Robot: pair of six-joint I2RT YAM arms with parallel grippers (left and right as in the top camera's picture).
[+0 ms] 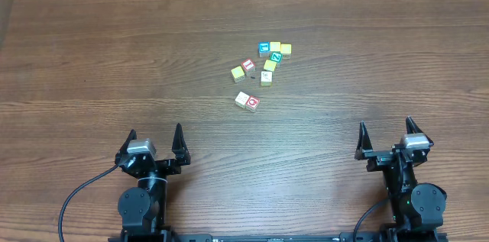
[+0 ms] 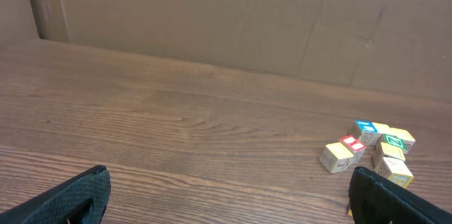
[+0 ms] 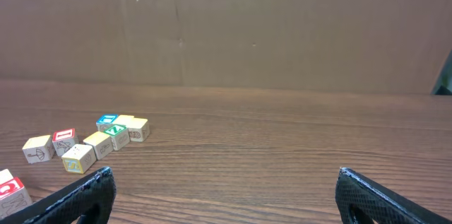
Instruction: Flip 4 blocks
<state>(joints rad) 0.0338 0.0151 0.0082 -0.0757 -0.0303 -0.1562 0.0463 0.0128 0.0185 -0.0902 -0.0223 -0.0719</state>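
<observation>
Blocks (image 1: 265, 76): far-centre cluster, none gripped. Left gripper (image 1: 155, 137), right gripper (image 1: 386, 129): near edge, wide, empty. Step: start. Next: reach out, pinch one block.

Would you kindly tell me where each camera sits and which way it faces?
Overhead: above the table, looking straight down; left gripper and right gripper show at the bottom edge.
Left wrist: low over the table, facing a cardboard wall; own open jaws in bottom corners.
Right wrist: likewise.
Shared: all see the block cluster.
</observation>
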